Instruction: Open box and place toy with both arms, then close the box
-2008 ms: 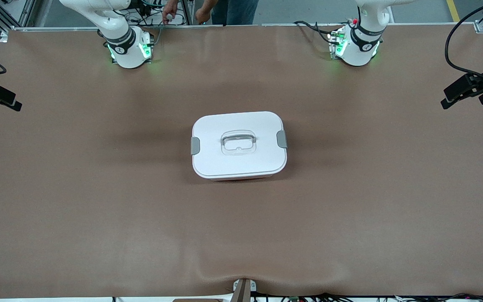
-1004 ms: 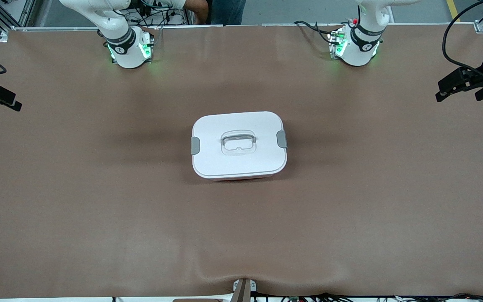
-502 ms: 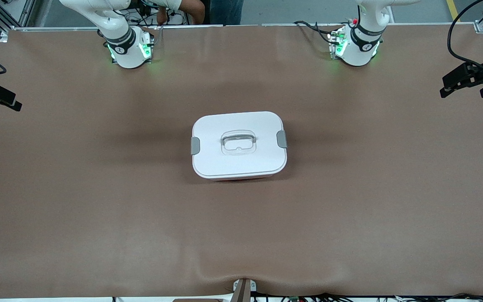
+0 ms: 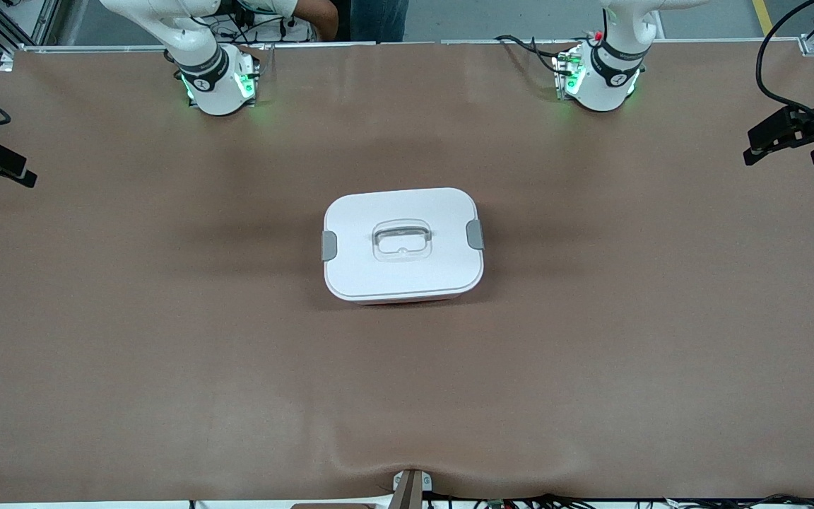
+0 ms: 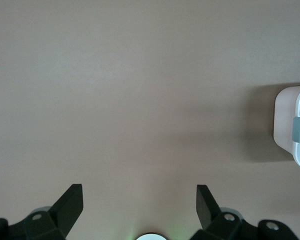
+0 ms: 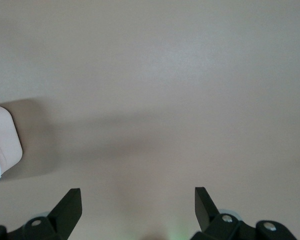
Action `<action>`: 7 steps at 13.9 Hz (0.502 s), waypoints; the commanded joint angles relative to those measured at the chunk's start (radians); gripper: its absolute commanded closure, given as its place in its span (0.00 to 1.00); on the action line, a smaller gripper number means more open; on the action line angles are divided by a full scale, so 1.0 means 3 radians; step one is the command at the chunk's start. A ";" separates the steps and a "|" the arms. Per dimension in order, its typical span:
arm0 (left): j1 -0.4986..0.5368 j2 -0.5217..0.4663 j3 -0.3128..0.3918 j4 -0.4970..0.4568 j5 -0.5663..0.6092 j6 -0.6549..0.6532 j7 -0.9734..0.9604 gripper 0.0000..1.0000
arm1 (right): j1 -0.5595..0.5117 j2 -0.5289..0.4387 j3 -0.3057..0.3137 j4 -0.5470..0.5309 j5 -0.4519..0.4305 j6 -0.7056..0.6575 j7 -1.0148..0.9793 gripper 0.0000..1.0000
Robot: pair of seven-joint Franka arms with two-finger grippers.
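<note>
Box point(image 4: 403, 244) sits mid-table, lid on, both grey side clips point(image 4: 329, 245) down. Left gripper point(image 5: 139, 207) and right gripper point(image 6: 138, 206) hang wide open, empty, well apart from box, each toward its own table end. Likely light, rigid, slick plastic; best purchase at clips, then recessed handle point(image 4: 401, 238). Toy unseen.

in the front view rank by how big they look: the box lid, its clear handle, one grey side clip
1. box lid, largest by far
2. clear handle, recessed in the lid's middle
3. grey side clip, smallest; the two clips look alike

Robotics lab: bolted arm bases point(image 4: 220, 88), cabling point(image 4: 520, 46).
</note>
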 commanded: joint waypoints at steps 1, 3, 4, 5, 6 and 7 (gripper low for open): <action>-0.0010 0.0019 -0.0019 0.0049 0.0053 -0.0057 0.0004 0.00 | -0.0028 0.0016 0.0033 0.0048 -0.0055 -0.0031 0.0030 0.00; -0.0015 0.0019 -0.0019 0.0049 0.0048 -0.0057 0.0004 0.00 | -0.0028 0.0016 0.0033 0.0048 -0.0060 -0.0031 0.0030 0.00; -0.0015 0.0019 -0.0019 0.0049 0.0058 -0.0057 0.0004 0.00 | -0.0028 0.0016 0.0033 0.0053 -0.0055 -0.0026 0.0030 0.00; -0.0015 0.0014 -0.0019 0.0049 0.0058 -0.0057 0.0009 0.00 | -0.0028 0.0016 0.0033 0.0048 -0.0055 -0.0031 0.0030 0.00; 0.0000 0.0009 -0.0019 0.0049 0.0058 -0.0057 0.0034 0.00 | -0.0028 0.0016 0.0033 0.0048 -0.0060 -0.0031 0.0030 0.00; 0.0006 -0.0012 -0.0009 0.0049 0.0048 -0.0057 0.0055 0.00 | -0.0028 0.0016 0.0033 0.0048 -0.0055 -0.0031 0.0030 0.00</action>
